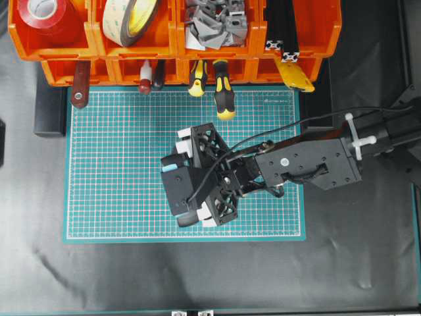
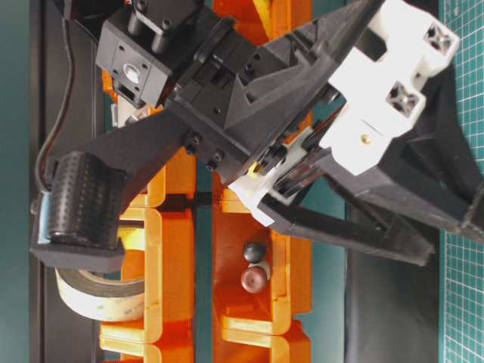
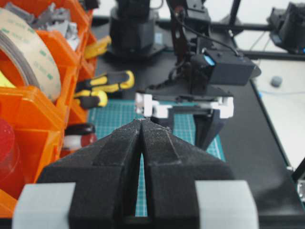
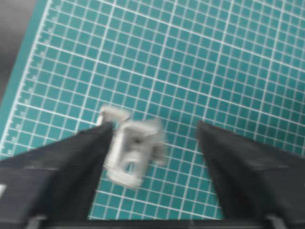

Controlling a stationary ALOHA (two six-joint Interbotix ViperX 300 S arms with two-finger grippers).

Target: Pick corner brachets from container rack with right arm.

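The orange container rack (image 1: 177,49) runs along the far edge of the table. One of its bins holds a heap of light-grey corner brachets (image 1: 214,23). My right gripper (image 1: 197,178) hangs over the green cutting mat (image 1: 118,164), pointing down. In the right wrist view my right gripper (image 4: 153,126) has its jaws wide apart. One brachet (image 4: 131,152), blurred, lies between them close to the left finger, over the mat. My left gripper (image 3: 143,121) is shut and empty, low at the left, facing the right gripper (image 3: 183,124).
The other bins hold a red tape roll (image 1: 49,16), a beige tape roll (image 1: 131,16) and black extrusion bars (image 1: 283,26). Yellow-black screwdriver handles (image 1: 223,99) and a yellow knife (image 1: 296,76) stick out of the lower row towards the mat.
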